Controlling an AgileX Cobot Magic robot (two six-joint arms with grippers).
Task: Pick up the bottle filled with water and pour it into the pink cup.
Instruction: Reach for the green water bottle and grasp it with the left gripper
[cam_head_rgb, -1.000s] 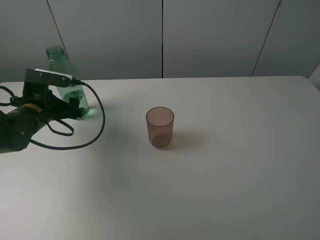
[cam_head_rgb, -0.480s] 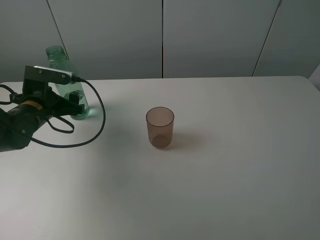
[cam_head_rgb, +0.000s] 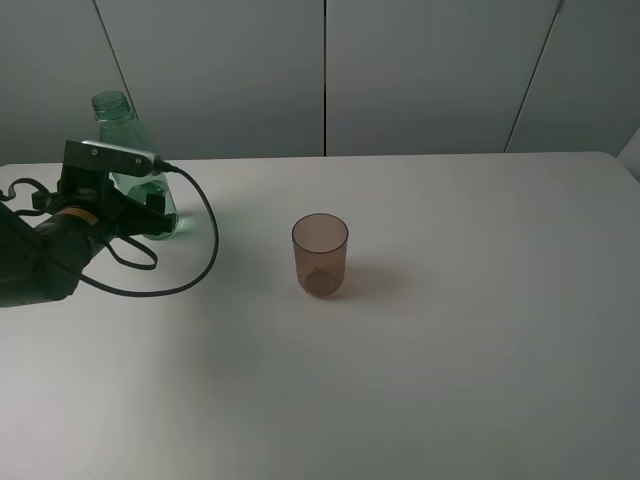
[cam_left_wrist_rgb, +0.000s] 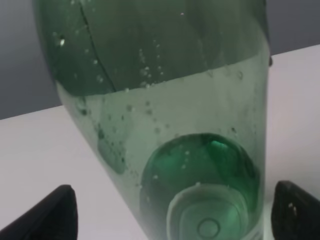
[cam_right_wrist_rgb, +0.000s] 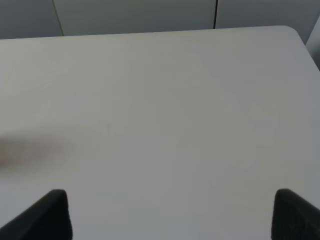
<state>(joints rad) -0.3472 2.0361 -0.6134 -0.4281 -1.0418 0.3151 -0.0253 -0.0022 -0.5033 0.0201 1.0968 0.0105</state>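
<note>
While the bottle (cam_head_rgb: 120, 125) stands upright near the far left edge of the table (cam_head_rgb: 450, 350), uncapped and with water up to about its shoulder, it has not shifted over the last second; what has changed is the left arm, which has slid in toward it, so that the wrist housing now overlaps the bottle's lower body in the high view; in the left wrist view the bottle fills the frame, and the left fingers (cam_left_wrist_rgb: 55, 215) are spread wide on either side of its base, not yet touching it; the reach looks all but done, so squeezing shut should come next; the pink cup (cam_head_rgb: 320, 255) waits upright mid-table, well apart and apparently empty; the right fingers (cam_right_wrist_rgb: 55, 215) are spread wide over bare table, holding nothing.
</note>
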